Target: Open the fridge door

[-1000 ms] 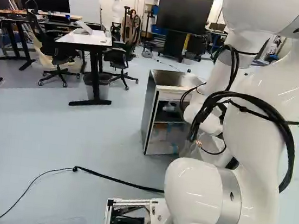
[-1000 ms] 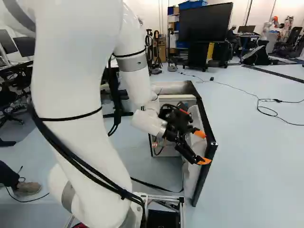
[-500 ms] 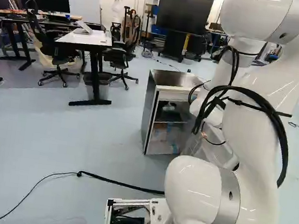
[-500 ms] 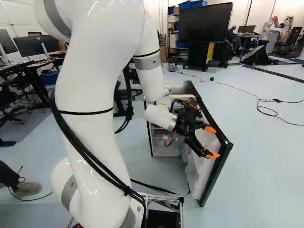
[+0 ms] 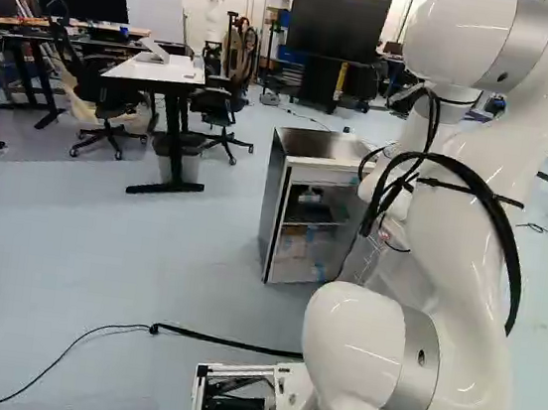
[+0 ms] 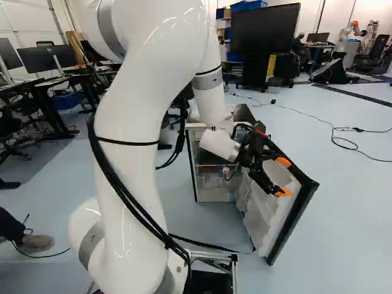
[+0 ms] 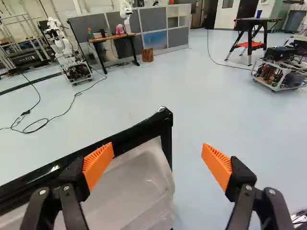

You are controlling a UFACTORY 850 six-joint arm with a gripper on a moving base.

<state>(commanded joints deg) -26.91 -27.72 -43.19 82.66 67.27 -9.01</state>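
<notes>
Fridge door (image 6: 263,223) stands open right of centre in the right base view, where the gripper (image 6: 283,177) reaches over its inner side. The left base view hides the gripper behind the arm (image 5: 471,229) but shows shelves inside the fridge (image 5: 326,147), right of centre. The wrist view shows widely spread fingers, the door's corner ahead between them, its glossy black rim around a pale moulded liner.
</notes>
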